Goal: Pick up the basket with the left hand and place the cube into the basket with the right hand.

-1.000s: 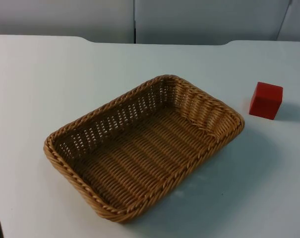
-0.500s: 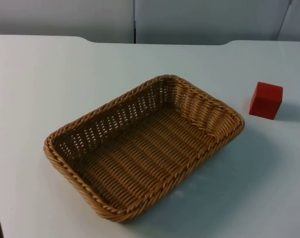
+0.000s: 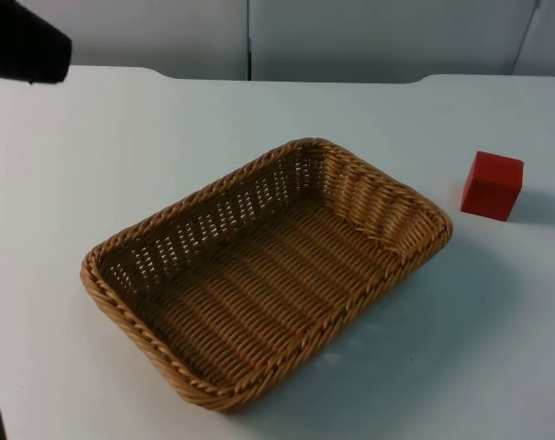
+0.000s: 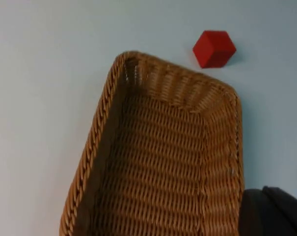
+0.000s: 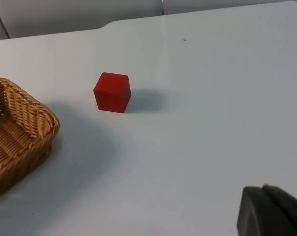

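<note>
L arm: you've got a black part of it at upper-left corner of top view, above the table | L gripper: one black fingertip in L wrist view, fingers' state can't tell | R gripper: one black fingertip in R wrist view, state can't tell

A rectangular woven wicker basket, tan-brown with a braided rim, sits flat and empty at the centre of the top view, turned diagonally so its long axis runs from lower left to upper right. A small red cube rests upright at the right of the frame, near the basket's upper-right corner but apart from it.
</note>
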